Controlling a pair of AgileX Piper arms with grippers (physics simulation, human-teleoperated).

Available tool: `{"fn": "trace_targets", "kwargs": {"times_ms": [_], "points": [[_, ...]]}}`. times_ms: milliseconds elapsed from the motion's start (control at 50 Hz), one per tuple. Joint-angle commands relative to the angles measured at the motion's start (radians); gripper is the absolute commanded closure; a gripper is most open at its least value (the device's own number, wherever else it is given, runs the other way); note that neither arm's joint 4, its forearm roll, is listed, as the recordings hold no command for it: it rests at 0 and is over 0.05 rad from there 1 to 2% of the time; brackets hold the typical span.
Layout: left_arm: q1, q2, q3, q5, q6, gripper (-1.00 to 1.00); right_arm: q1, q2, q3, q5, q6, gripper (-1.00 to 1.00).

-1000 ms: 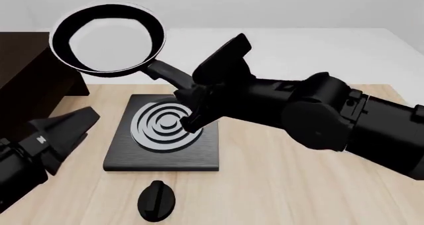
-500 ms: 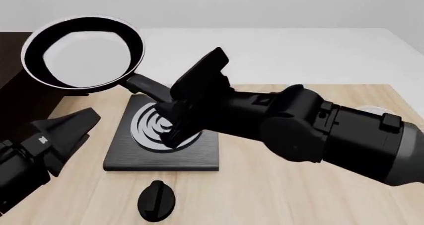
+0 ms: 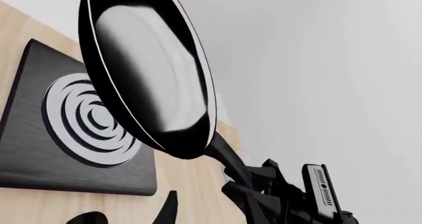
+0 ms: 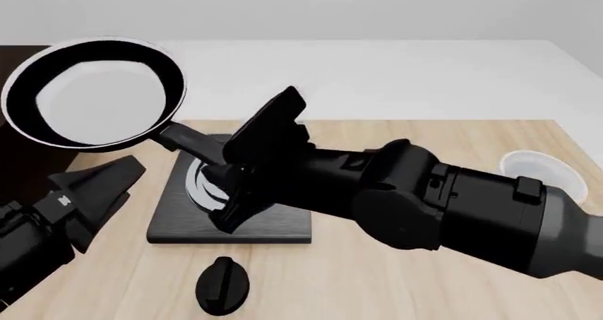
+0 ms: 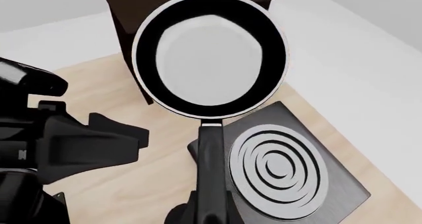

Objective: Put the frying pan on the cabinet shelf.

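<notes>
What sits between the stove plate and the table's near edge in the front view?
A black knob lies on the table there, apart from the stove plate; the front view shows it.

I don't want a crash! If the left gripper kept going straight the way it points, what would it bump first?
Probably the frying pan, held up in the air right ahead of it; how far is unclear.

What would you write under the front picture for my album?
Right gripper carries the frying pan toward the cabinet.

The frying pan (image 4: 92, 94) is black with a glossy, mirror-like inside. The stove plate (image 4: 188, 221) looks like brushed dark metal with shiny silver rings, on a matt light wood tabletop (image 4: 377, 285).
</notes>
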Motion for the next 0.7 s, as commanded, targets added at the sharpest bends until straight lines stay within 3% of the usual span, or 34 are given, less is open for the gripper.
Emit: {"fn": "trace_targets", "kwargs": {"times_ms": [20,360,700], "points": [[-0.002,0.006,0.011,-0.012,-0.006,-1.00,0.020,0.002,-0.039,-0.019,0.003,1.00],[-0.001,0.000,0.008,-0.002,-0.011,-1.00,0.042,0.029,-0.037,-0.044,0.001,1.00],[-0.004,0.056,0.106,-0.105,-0.105,-1.00,0.039,0.007,-0.006,-0.079,-0.023,1.00]]}}
